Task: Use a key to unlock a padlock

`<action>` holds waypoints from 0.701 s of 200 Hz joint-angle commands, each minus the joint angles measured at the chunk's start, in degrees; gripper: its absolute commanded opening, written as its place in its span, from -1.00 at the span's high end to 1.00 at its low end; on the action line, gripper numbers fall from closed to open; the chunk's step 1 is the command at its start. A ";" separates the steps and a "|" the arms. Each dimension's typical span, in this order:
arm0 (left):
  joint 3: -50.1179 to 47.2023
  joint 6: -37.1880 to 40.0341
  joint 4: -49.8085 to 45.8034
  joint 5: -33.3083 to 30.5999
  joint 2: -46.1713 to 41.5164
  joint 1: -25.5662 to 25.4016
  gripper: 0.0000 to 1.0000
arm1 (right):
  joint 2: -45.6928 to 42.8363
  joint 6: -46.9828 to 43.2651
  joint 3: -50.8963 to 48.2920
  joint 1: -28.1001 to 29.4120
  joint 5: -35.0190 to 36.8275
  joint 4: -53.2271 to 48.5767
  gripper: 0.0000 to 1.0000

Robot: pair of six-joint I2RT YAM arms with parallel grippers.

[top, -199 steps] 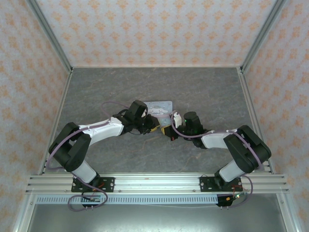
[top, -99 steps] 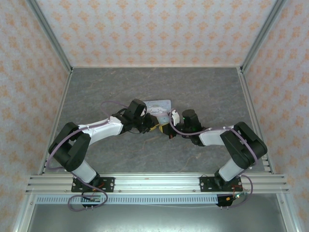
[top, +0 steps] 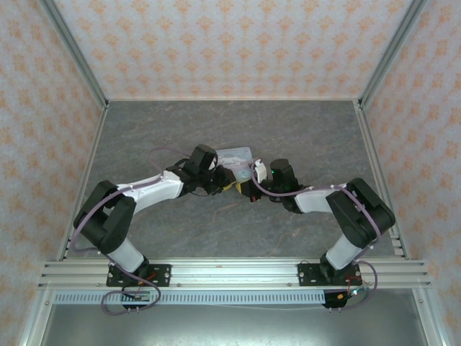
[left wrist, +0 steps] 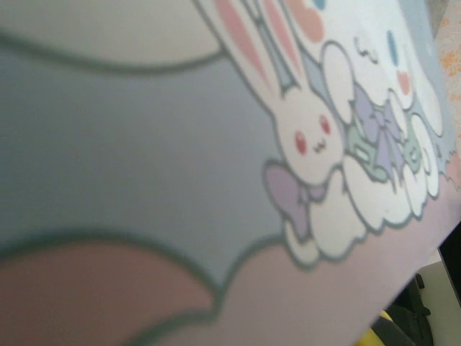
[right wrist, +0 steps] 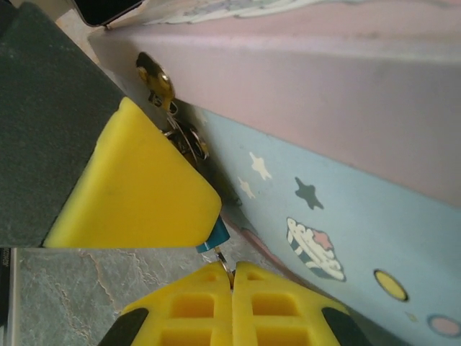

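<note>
From above, we see both arms folded inward so that the left gripper (top: 226,186) and the right gripper (top: 253,190) meet at the near edge of the pastel tin (top: 238,156), in the middle of the table (top: 310,137). We judge that they crowd there because the lock hangs on the tin's front. Bare table lies all round, and the enclosure's walls (top: 43,144) are well apart from the arms. The squeeze is between the two grippers themselves.

On the left wrist camera, the tin's lid (left wrist: 144,144), printed with a cartoon rabbit and dog, lies very close under the lens. We cannot tell here whether the left gripper is open or closed.

On the right wrist camera, the right gripper (right wrist: 232,277) has its yellow fingers (right wrist: 191,310) pressed together. They pinch a thin metal key (right wrist: 225,268) that goes into the teal padlock (right wrist: 214,236), just beside the tin's blue side wall (right wrist: 324,187). A large yellow finger (right wrist: 137,187), which we take for the left gripper's, covers most of the lock, presumably to steady it. Above it a brassy stamped piece (right wrist: 154,81) hangs on small rings (right wrist: 189,142); it seems to be the tin's latch. Room is tight, with the tin wall on one side and that finger on the other.
</note>
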 commanded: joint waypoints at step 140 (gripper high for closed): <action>-5.35 0.48 5.26 -3.90 -1.43 -0.47 -0.38 | 5.71 15.45 -7.15 0.77 2.08 19.00 1.00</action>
